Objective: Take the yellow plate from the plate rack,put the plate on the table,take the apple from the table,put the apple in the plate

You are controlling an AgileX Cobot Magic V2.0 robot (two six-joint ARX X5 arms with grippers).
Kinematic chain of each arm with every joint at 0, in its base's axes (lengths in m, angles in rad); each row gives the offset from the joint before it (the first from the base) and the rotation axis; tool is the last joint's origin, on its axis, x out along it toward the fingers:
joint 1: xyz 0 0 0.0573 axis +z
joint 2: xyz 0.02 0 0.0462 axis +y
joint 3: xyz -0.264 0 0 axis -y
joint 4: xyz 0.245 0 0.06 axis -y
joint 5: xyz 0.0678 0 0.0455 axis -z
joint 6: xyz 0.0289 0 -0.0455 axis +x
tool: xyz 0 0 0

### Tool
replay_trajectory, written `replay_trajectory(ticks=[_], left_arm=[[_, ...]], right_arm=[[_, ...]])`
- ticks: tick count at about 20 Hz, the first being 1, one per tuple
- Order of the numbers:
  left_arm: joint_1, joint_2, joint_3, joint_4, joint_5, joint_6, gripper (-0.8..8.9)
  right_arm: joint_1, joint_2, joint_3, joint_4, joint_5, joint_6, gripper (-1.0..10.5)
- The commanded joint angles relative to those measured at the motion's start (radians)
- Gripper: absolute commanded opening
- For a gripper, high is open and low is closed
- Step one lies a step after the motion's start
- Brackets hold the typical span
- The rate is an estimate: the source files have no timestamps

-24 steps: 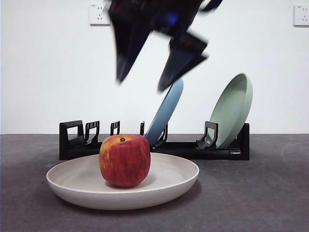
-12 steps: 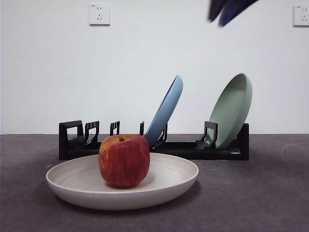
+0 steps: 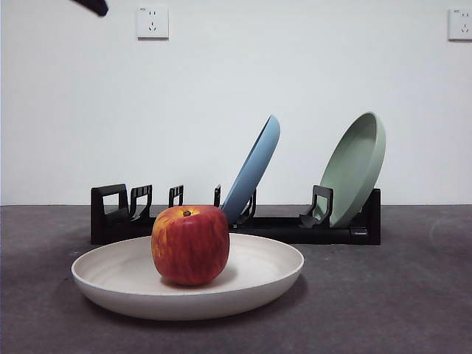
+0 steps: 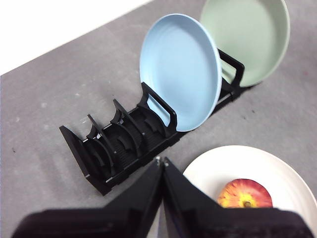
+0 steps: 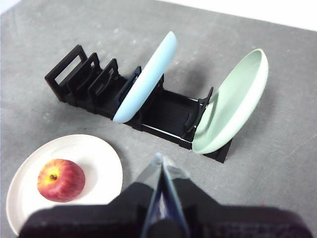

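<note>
The red apple sits upright in the cream yellow plate, which lies flat on the dark grey table in front of the black plate rack. The apple and plate show in the left wrist view, and the apple and plate in the right wrist view. My left gripper is shut and empty, high above the table in front of the rack. My right gripper is shut and empty, high above the table in front of the rack.
A light blue plate and a pale green plate lean upright in the rack. A black arm tip shows at the top left corner of the front view. Two wall sockets hang on the white wall.
The arm that hung over the apple has risen and left the front view at the top right. A black arm tip now shows at the top left. Apple and plate have not moved.
</note>
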Motion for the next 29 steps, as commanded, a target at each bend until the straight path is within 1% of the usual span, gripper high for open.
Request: replay_trajectory(ticks=[1, 2, 5, 6, 8, 10, 12, 13, 15, 17, 24, 26, 29], left_arm=[[0.015, -0.07, -0.124, 0.105, 0.005, -0.039, -0.09], [0.015, -0.114, -0.189, 0.16, -0.003, -0.058, -0.09], [0.015, -0.235, -0.348, 0.28, -0.023, -0.098, -0.09], [0.015, -0.278, -0.398, 0.306, -0.04, -0.114, -0.09], [0.014, -0.348, -0.478, 0.336, -0.071, -0.119, -0.09], [0.014, -0.411, -0.535, 0.35, -0.072, -0.127, -0.09], [0.014, -0.442, -0.544, 0.345, -0.07, -0.136, -0.09], [0.014, -0.443, -0.544, 0.343, -0.068, -0.154, -0.09], [0.013, -0.441, -0.544, 0.334, -0.067, -0.166, -0.02], [0.013, -0.426, -0.544, 0.331, -0.067, -0.166, -0.02], [0.013, -0.413, -0.544, 0.329, -0.068, -0.166, -0.02], [0.013, -0.415, -0.544, 0.303, -0.069, -0.164, -0.02], [0.035, -0.496, -0.544, 0.255, -0.068, -0.159, -0.02]], right_arm=[[0.0, -0.08, -0.135, 0.098, 0.004, 0.024, -0.2], [0.0, -0.122, -0.202, 0.144, 0.024, 0.053, -0.2], [0.002, -0.222, -0.37, 0.245, 0.051, 0.098, -0.2], [0.001, -0.258, -0.433, 0.285, 0.052, 0.111, -0.2], [0.002, -0.327, -0.535, 0.342, 0.085, 0.138, -0.2], [0.002, -0.388, -0.601, 0.358, 0.104, 0.155, -0.2], [0.002, -0.406, -0.608, 0.351, 0.103, 0.159, -0.2], [0.002, -0.406, -0.608, 0.35, 0.103, 0.18, -0.2], [0.002, -0.405, -0.608, 0.35, 0.103, 0.261, -0.2], [0.002, -0.405, -0.608, 0.35, 0.1, 0.261, 0.0], [0.002, -0.405, -0.608, 0.349, 0.101, 0.261, 0.0], [0.002, -0.405, -0.608, 0.349, 0.101, 0.261, 0.0], [0.002, -0.405, -0.608, 0.349, 0.101, 0.261, 0.0]])
